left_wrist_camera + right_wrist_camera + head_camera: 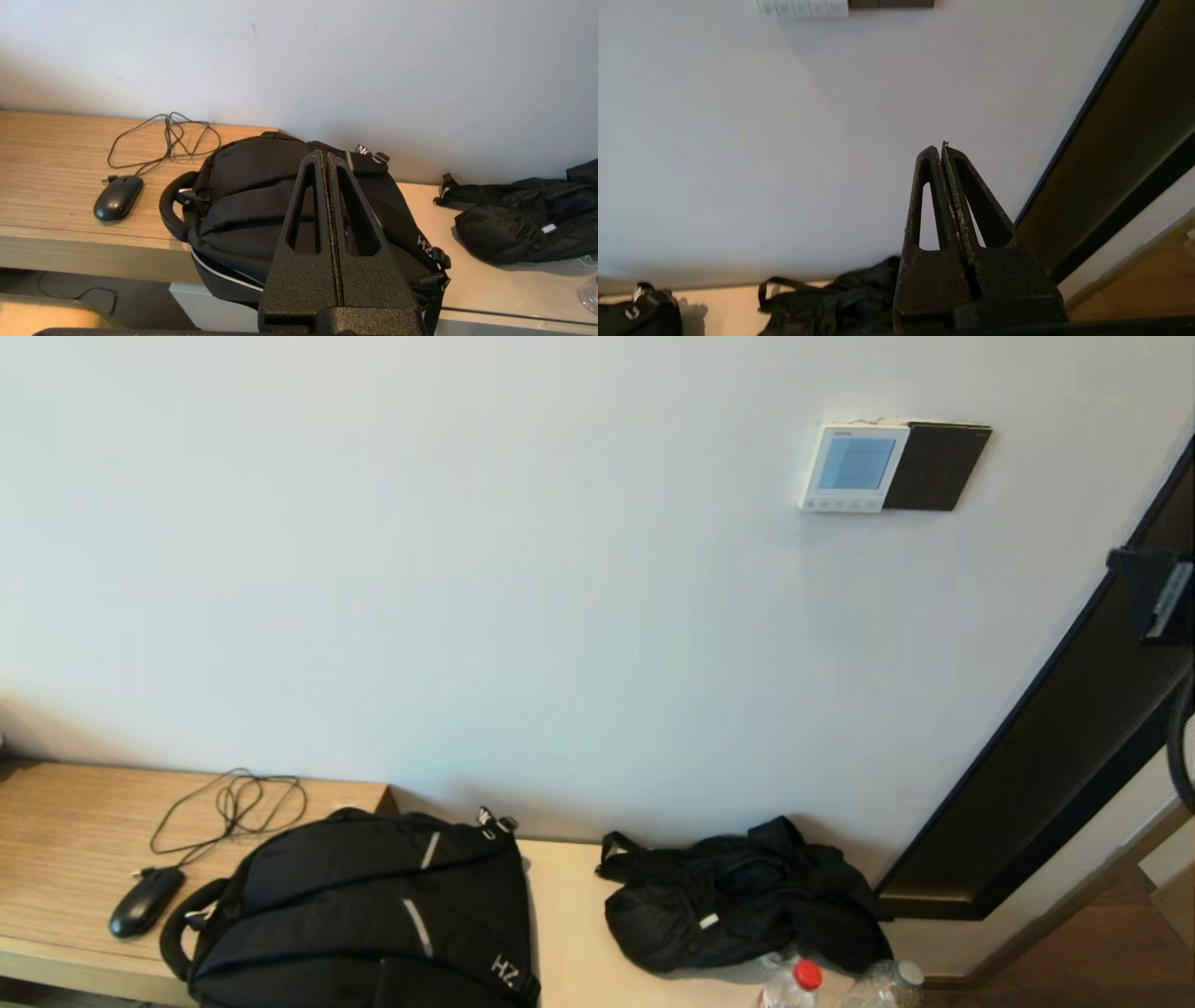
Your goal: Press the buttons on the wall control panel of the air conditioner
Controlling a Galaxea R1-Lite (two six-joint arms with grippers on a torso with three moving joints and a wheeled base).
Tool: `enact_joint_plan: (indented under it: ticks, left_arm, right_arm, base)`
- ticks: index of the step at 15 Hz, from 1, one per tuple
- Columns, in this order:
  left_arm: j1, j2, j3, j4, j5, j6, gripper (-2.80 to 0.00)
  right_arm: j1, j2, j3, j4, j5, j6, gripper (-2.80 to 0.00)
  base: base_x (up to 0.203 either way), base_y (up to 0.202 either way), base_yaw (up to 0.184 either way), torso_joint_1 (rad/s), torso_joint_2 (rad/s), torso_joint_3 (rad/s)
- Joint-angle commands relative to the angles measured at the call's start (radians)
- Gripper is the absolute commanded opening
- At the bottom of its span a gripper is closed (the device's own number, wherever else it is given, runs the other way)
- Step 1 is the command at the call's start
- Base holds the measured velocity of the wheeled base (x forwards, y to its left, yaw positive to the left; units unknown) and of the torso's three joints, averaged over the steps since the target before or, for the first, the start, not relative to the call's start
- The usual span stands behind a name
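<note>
The white wall control panel [854,467] hangs high on the wall at the right, with a pale blue screen. Its row of tiny pale buttons [840,505] runs along its lower edge. In the right wrist view only that lower edge with the buttons [802,8] shows, at the frame's rim. My right gripper [942,148] is shut and empty. It points at the bare wall well below the panel and off to one side of it. My left gripper [324,155] is shut and empty, held low over a black backpack [252,196]. Only the right gripper's fingers show in the head view.
A dark brown plate [936,467] adjoins the panel's right side. A dark slanted frame [1055,756] stands at the right. On the wooden desk [65,831] and the cream surface beside it lie a corded mouse [145,901], the backpack [373,905], a small black bag [738,896] and bottles [798,980].
</note>
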Motion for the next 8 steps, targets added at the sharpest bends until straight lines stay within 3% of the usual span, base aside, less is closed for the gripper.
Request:
enact_joint_plan:
  ticks: [1,8]
  left_arm:
    - [0.000,0.000,0.000,0.000,0.000,0.000,-2.80]
    - [0.000,0.000,0.000,0.000,0.000,0.000,-2.80]
  right_arm:
    - [-0.002,-0.125,0.121,-0.002,0.009,-0.001,-2.80]
    - [-0.010,-0.408,0.500,-0.002,0.080,-0.005,-2.80]
  base:
    - [0.000,0.000,0.000,0.000,0.00,0.000]
    - [0.000,0.000,0.000,0.000,0.00,0.000]
